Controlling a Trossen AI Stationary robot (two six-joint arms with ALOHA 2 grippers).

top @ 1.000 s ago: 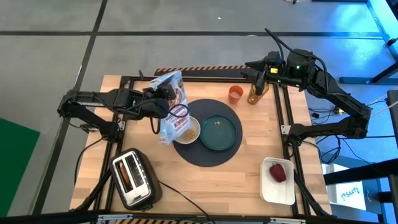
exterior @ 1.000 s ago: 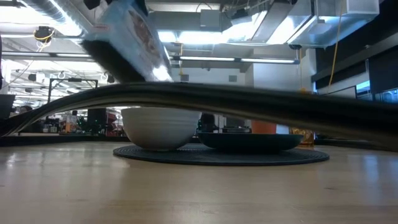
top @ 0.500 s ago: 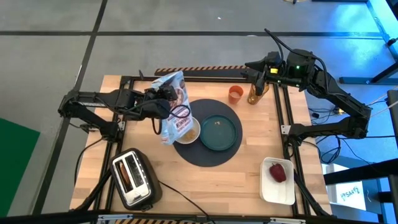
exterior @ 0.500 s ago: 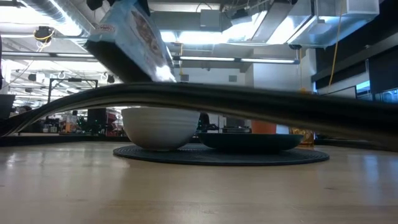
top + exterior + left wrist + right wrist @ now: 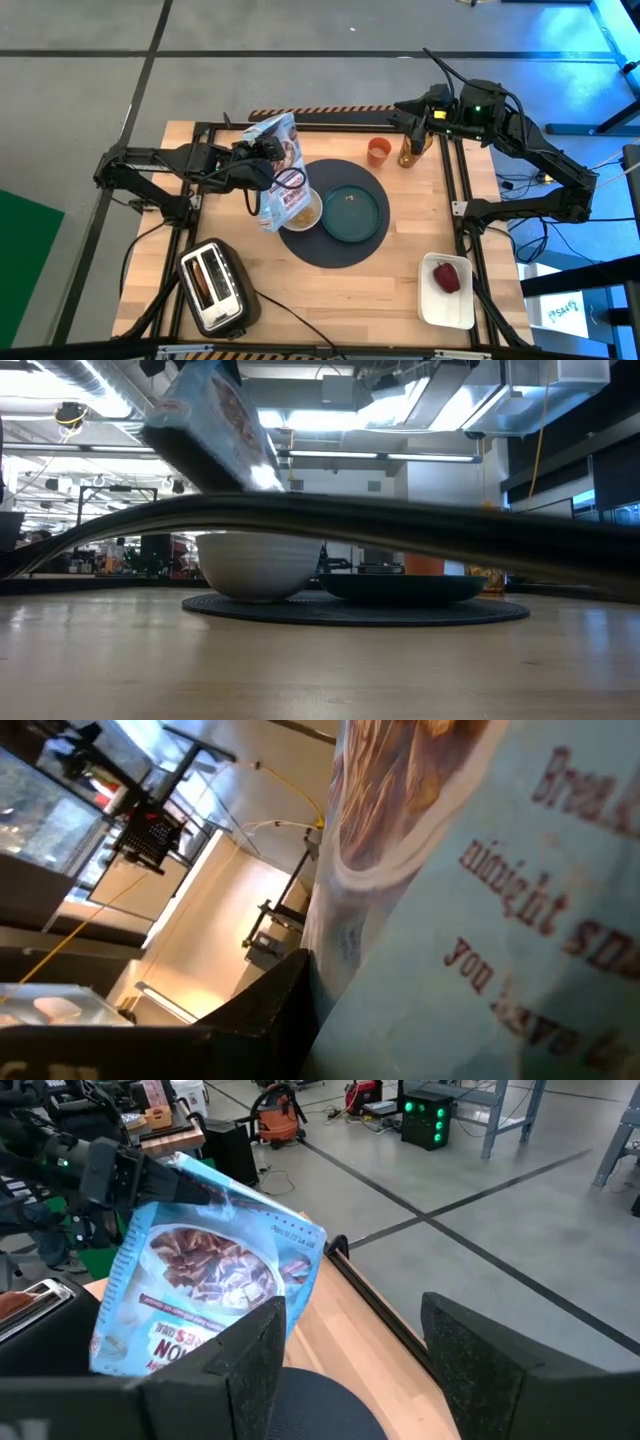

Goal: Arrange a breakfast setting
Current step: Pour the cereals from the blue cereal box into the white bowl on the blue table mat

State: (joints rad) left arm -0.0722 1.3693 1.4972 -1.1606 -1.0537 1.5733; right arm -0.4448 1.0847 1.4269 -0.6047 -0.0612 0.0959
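**Tipping the cereal bag over the bowl**

Looking down from the high view, I see my left gripper (image 5: 262, 160) clamped on the cereal bag (image 5: 281, 172), holding it tilted, mouth down, over the small white bowl (image 5: 308, 207). The bag covers much of the bowl, so I can make out only a tan patch of cereal inside it. The bowl sits on the left part of the dark round mat (image 5: 335, 252), touching or just beside the teal plate (image 5: 353, 213), which holds a few pale crumbs I cannot identify.

My right gripper (image 5: 409, 113) hangs over the far right corner of the table (image 5: 340, 290), its fingers (image 5: 480, 1355) spread apart with nothing between them. Just beneath it stands a brownish bottle-like object (image 5: 414, 147), partly hidden by the arm; the small orange cup (image 5: 378, 151) stands just beside it. The red fruit (image 5: 446, 277) lies in the white tray (image 5: 447, 311) at the near right corner, and the toaster (image 5: 214, 287) sits at the near left corner.

In the low view a dark cable (image 5: 400, 525) crosses the whole frame, cutting off the bowl's rim.
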